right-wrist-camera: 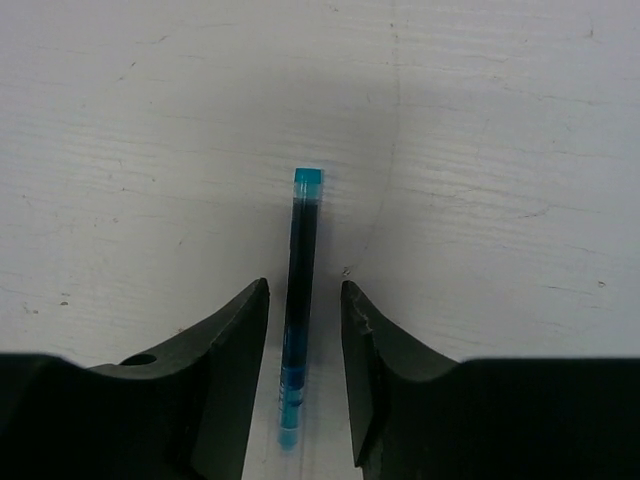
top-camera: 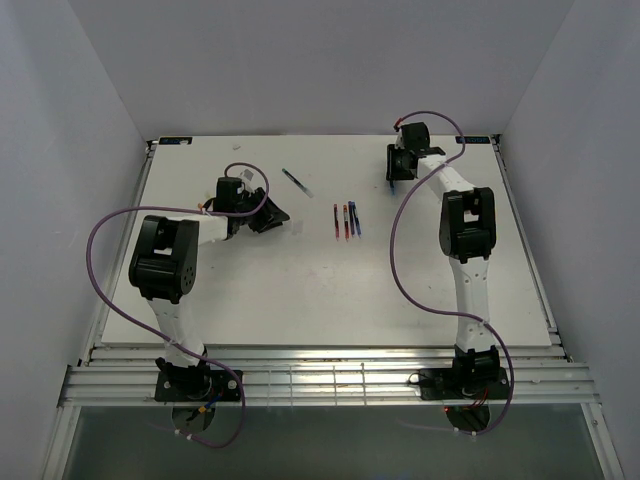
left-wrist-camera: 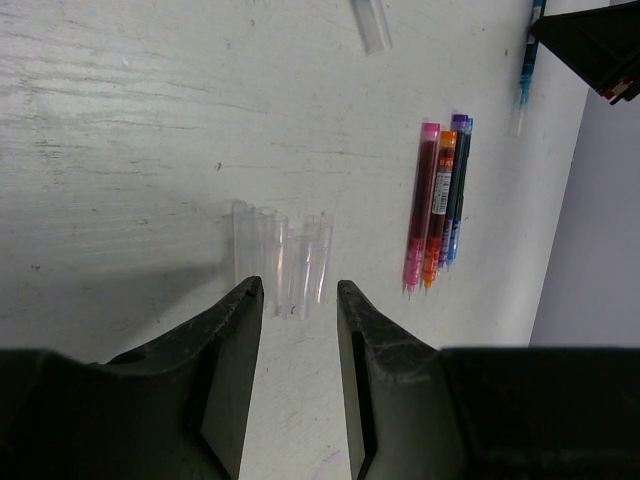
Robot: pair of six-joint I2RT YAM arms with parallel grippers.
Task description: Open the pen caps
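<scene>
Nearest you, both arms are bolted at the near edge of the table (top-camera: 300, 290), the left one reaching in over its left half. Your left tool (left-wrist-camera: 298, 288) hangs low over the surface with its jaws a narrow gap apart and nothing clamped between them. Just ahead of its fingertips lie the clear caps (left-wrist-camera: 275, 255), a small cluster of see-through tubes side by side on the table. One of them ends right at the mouth of the gap without being pinched. To the right of that cluster, well apart from it, you have a tight row of pens lying parallel with their writing points bare and turned toward the near side. They are a pink pen (left-wrist-camera: 420, 205), an orange pen (left-wrist-camera: 437, 215) a small gap away from it, and dark blue pens (left-wrist-camera: 457, 180) on the outer side. Farther out, at the top edge of the left wrist view, the end of another clear tube (left-wrist-camera: 372, 25) shows. From overhead a slim dark stick (top-camera: 297, 183) lies in about that spot, and they are one thing. At the far right, your right tool (right-wrist-camera: 305, 290) sits low with its jaws partly apart. A teal pen (right-wrist-camera: 300, 260) lies on the table between them, with a sliver of table visible on either side, so it is straddled but not gripped. You cannot tell whether that pen wears a cap.
</scene>
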